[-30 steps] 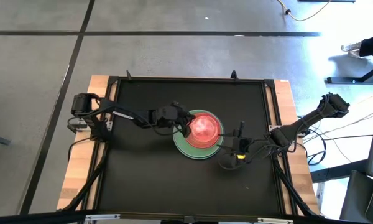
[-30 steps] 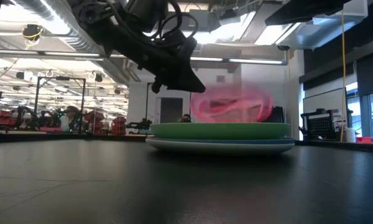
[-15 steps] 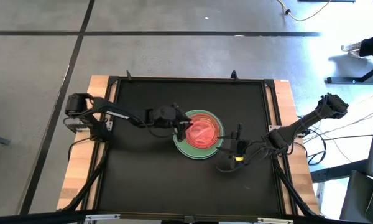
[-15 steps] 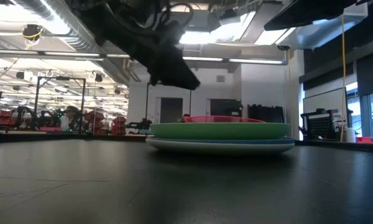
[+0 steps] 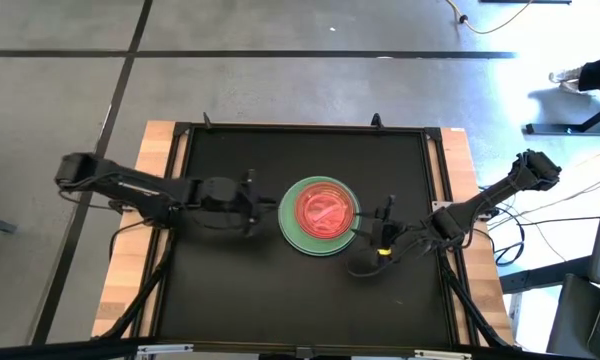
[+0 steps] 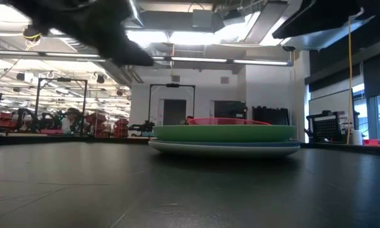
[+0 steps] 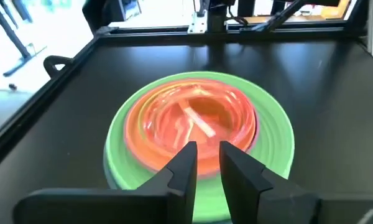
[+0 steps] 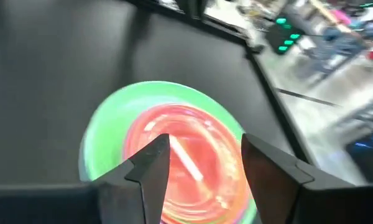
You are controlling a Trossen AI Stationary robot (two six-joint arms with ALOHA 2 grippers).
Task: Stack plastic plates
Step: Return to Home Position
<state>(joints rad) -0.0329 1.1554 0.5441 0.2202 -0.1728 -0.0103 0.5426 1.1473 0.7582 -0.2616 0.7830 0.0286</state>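
A stack of plates sits mid-table. The small translucent pink-red plate (image 5: 326, 210) lies flat on top of the large green plate (image 5: 291, 231). In the low view the pink-red plate (image 6: 228, 121) and green plate (image 6: 225, 132) rest on a pale plate (image 6: 225, 148), whose underside is on the table. My left gripper (image 5: 249, 200) hovers left of the stack, touching nothing; the left wrist view shows a narrow gap between its fingers (image 7: 206, 158). My right gripper (image 5: 385, 210) waits right of the stack, open wide (image 8: 205, 162).
The black table top (image 5: 230, 290) has a raised dark frame (image 5: 300, 128) and wooden borders (image 5: 130, 290). Bare black surface lies around the stack on all sides. Cables (image 5: 510, 225) trail off the table's right side by the right arm's base.
The pink-red plate, tilted and wobbling above the green plate a second ago, has settled flat on the stack. My left gripper has drawn back from the stack's left rim toward the table's left edge. The right arm has barely moved.
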